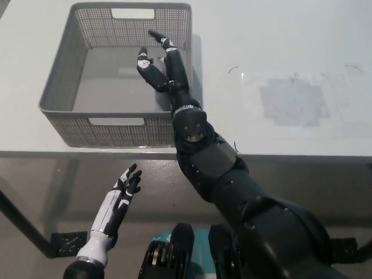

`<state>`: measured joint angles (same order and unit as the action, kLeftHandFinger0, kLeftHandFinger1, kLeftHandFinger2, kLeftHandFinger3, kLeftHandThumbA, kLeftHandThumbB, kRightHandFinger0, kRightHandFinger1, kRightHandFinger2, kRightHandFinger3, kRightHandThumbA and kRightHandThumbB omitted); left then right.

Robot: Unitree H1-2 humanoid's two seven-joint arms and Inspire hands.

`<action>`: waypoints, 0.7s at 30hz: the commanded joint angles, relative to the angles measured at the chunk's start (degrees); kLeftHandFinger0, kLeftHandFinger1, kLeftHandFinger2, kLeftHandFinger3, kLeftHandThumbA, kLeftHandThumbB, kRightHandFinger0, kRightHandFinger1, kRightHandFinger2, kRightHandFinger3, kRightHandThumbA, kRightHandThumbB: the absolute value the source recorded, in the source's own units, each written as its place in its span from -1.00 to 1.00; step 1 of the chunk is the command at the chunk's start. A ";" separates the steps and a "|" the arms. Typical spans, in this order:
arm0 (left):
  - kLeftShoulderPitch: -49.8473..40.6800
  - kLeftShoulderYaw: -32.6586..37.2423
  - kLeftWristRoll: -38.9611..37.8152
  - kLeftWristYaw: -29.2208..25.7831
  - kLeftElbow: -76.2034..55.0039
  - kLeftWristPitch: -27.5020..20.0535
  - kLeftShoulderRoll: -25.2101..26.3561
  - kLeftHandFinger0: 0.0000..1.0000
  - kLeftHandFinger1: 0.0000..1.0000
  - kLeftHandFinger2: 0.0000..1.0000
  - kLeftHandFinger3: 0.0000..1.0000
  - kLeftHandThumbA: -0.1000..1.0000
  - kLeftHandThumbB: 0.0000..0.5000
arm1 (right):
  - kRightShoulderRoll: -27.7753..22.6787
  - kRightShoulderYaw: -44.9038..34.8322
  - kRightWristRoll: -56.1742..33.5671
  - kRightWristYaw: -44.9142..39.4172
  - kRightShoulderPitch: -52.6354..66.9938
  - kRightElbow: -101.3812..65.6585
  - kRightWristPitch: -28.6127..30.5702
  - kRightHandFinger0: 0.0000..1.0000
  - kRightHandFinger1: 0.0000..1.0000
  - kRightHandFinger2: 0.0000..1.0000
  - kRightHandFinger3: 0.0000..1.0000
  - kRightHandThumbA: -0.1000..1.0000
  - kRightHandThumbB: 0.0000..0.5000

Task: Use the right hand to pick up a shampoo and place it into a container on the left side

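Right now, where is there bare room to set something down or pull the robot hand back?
The gray basket's floor is bare along its left and far walls; its right side is crowded by the right robot hand, fingers spread. The white table is bare right of the basket, up to the scuffed gray patch. The left robot hand rests open below the table edge.

You cannot see the shampoo anywhere. The black right hand (164, 67) and its arm cover part of the right wall of the grey basket (64, 81) and some of its floor there, so you cannot tell what lies under them. The white left hand's (121, 196) arm is cut off by the picture's bottom edge.
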<state>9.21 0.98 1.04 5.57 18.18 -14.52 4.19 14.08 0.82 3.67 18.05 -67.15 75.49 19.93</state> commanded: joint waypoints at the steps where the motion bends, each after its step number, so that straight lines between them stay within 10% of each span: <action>1: 1.66 0.31 -0.10 0.25 -0.29 -1.92 0.35 1.00 1.00 1.00 1.00 0.85 -0.75 | -1.34 -0.52 -2.26 -8.22 -1.72 -1.45 3.35 1.00 1.00 1.00 1.00 0.69 0.63; 17: 2.61 0.87 0.31 0.79 -0.82 -0.85 1.07 1.00 1.00 1.00 1.00 0.90 -0.75 | -5.57 -1.38 -4.26 -12.12 -5.01 -24.10 -0.69 1.00 1.00 1.00 1.00 0.92 0.46; 21: 2.59 1.04 -0.06 1.13 -0.58 -1.38 1.28 1.00 1.00 1.00 1.00 0.89 -0.72 | -6.84 -1.14 -3.75 -11.74 -3.38 -34.37 -4.39 1.00 1.00 1.00 1.00 1.00 0.68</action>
<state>10.12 1.54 1.11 5.65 18.28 -14.57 4.60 8.49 0.12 0.93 8.07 -67.64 52.55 19.38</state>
